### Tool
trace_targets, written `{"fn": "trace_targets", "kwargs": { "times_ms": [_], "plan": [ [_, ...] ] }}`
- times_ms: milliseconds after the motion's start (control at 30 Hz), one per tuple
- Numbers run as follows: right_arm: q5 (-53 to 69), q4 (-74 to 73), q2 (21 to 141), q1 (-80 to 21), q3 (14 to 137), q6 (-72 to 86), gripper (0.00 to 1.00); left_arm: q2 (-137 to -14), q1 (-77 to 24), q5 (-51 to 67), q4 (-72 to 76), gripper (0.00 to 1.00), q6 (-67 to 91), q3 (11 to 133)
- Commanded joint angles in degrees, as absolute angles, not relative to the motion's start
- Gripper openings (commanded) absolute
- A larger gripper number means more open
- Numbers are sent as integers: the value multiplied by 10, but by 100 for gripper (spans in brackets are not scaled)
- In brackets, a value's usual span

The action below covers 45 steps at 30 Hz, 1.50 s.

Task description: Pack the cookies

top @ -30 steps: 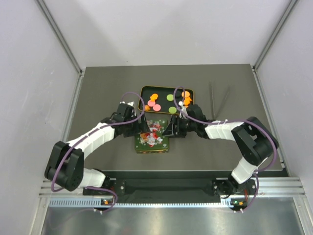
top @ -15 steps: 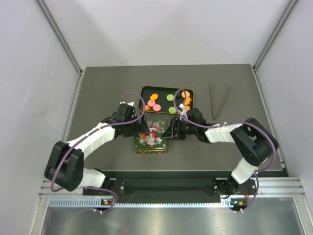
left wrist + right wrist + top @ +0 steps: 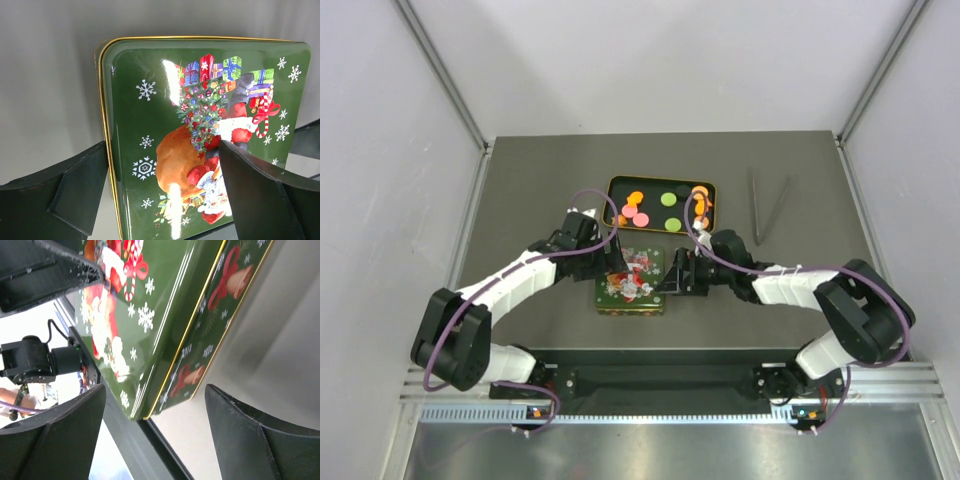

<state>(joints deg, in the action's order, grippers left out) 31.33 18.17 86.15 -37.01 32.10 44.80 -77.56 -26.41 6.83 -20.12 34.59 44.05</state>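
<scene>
The cookies [image 3: 638,205], orange, pink and green discs, lie in an open dark tin [image 3: 660,181] at the back middle of the table. In front of it lies a green Christmas lid [image 3: 632,280] [image 3: 150,110] [image 3: 165,305]. My left gripper [image 3: 606,263] [image 3: 162,147] is open and straddles the lid's left edge, with one finger [image 3: 75,192] off its side and the other over its printed face. My right gripper [image 3: 672,276] [image 3: 155,390] is open at the lid's right side, the lid's corner just ahead of its fingertips.
A pair of thin metal tongs [image 3: 770,205] lies at the back right. White enclosure walls stand on three sides. The table's near edge and both arm bases [image 3: 660,380] run close in front of the lid.
My right gripper has opened wider and drawn slightly toward the near edge, off the lid. The lid now shows more fully. The left arm has stayed put.
</scene>
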Motion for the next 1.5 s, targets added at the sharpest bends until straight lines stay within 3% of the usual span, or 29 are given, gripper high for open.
{"fn": "trace_targets", "kwargs": {
  "times_ms": [0,333,467,900,1200,1467],
  "plan": [
    [327,206,834,-380,306,454,79,-782,-267,67,-197,93,345,452],
    [316,310,885,-419,278,519,75,-788,-268,73,-185,93,356,443],
    [315,370,917,-417,253,550,61,-788,-269,73,-182,93,358,439],
    [297,402,943,-418,224,567,34,-787,-281,72,-163,93,377,412],
    [280,418,950,-421,207,562,0,-781,-290,66,-160,92,388,398],
    [219,306,904,-440,226,505,0,-774,-299,56,-163,93,394,391]
  ]
}}
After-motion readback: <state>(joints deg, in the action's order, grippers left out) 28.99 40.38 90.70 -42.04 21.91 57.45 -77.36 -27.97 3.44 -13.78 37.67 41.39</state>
